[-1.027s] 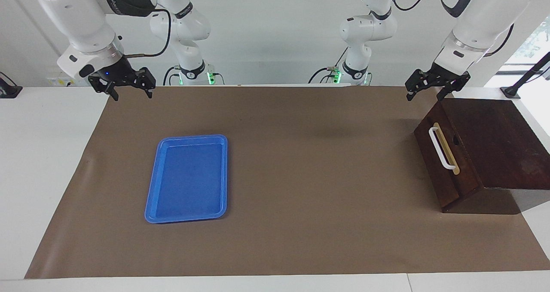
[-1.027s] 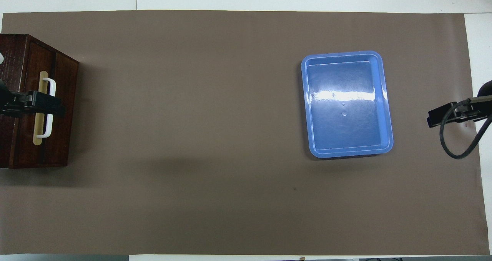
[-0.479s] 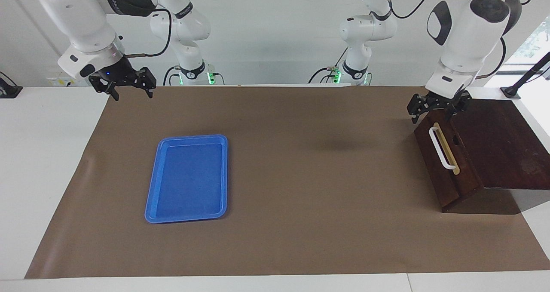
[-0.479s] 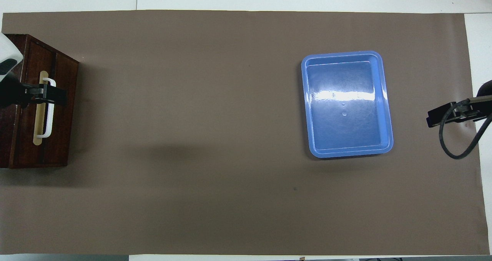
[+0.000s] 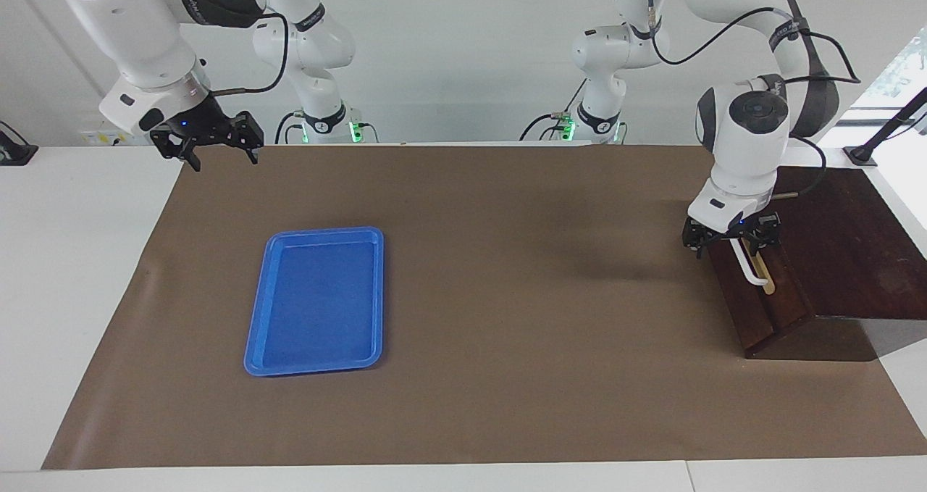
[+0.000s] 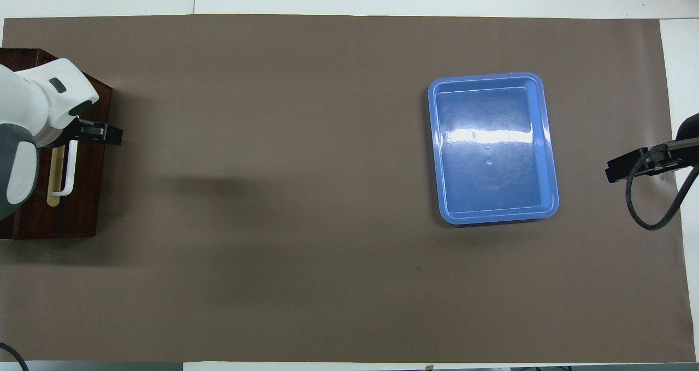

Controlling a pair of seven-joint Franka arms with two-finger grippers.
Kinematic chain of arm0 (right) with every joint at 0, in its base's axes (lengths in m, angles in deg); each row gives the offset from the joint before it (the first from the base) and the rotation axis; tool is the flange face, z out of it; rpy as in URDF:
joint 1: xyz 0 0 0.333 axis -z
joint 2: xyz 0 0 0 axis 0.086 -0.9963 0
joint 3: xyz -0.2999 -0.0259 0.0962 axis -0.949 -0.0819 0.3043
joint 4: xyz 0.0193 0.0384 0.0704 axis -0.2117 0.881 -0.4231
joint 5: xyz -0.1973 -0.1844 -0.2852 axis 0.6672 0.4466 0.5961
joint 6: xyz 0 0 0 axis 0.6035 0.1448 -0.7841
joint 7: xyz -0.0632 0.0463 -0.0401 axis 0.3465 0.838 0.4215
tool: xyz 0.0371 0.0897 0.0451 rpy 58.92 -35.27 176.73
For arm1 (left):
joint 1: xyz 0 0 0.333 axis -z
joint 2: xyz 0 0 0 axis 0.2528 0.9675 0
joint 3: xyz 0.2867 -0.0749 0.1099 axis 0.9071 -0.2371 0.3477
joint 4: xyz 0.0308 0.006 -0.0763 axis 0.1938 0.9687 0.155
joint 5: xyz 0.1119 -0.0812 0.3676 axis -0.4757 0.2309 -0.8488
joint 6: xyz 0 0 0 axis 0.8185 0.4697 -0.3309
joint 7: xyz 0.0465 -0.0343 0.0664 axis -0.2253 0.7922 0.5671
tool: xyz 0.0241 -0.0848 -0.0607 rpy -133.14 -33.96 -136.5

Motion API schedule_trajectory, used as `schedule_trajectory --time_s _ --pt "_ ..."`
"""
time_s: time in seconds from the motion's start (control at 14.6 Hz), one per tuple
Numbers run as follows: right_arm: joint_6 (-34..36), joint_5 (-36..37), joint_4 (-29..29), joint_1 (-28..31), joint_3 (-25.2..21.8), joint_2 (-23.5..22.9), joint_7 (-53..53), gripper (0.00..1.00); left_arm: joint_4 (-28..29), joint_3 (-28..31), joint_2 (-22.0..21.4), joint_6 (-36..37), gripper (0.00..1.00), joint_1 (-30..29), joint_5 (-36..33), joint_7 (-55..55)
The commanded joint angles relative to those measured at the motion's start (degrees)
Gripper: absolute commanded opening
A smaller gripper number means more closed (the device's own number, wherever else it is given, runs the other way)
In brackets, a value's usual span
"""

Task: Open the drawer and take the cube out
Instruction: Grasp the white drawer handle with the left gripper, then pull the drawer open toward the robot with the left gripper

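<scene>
Now we log: left end effector (image 5: 730, 239) open, moving down toward the handle (image 5: 751, 266) | drawer (image 5: 757, 296) shut at bench's left-arm edge; cube unseen | right end effector (image 5: 214, 143) open, waiting.

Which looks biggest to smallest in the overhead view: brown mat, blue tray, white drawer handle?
1. brown mat
2. blue tray
3. white drawer handle; the left arm covers its upper end, but it is clearly smallest.
</scene>
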Motion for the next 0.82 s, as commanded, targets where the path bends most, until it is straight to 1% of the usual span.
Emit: schedule_trajectory --time_s 0.0,0.14,0.27,0.41,0.48,0.75 --pt "0.46 -0.75 -0.24 1.05 0.26 0.13 -1.01 1.00 3.82 0.24 -0.49 -4.69 1.00 -1.53 -2.51 -0.04" --pt "0.19 -0.83 -0.33 1.40 0.08 0.05 -1.00 1.00 5.49 0.33 -0.58 -6.10 1.00 -1.54 -3.13 0.05" --pt "-0.07 -0.31 -0.86 1.40 -0.09 -0.04 -1.18 1.00 6.20 0.24 -0.58 -6.54 1.00 -1.62 -6.18 0.05" --pt "-2.08 -0.22 -1.12 1.40 -0.09 0.04 -1.53 1.00 6.90 0.24 -0.67 -7.16 1.00 -1.80 -6.64 0.05" --pt "-1.74 -0.39 -2.43 1.57 -0.18 -0.04 -1.53 1.00 7.60 0.24 -0.84 -7.51 1.00 -1.89 -6.64 0.05" --pt "-1.92 -0.22 -1.91 1.66 -0.18 0.13 -1.00 1.00 8.84 0.15 -0.76 -8.48 1.00 -1.54 -6.55 1.27"
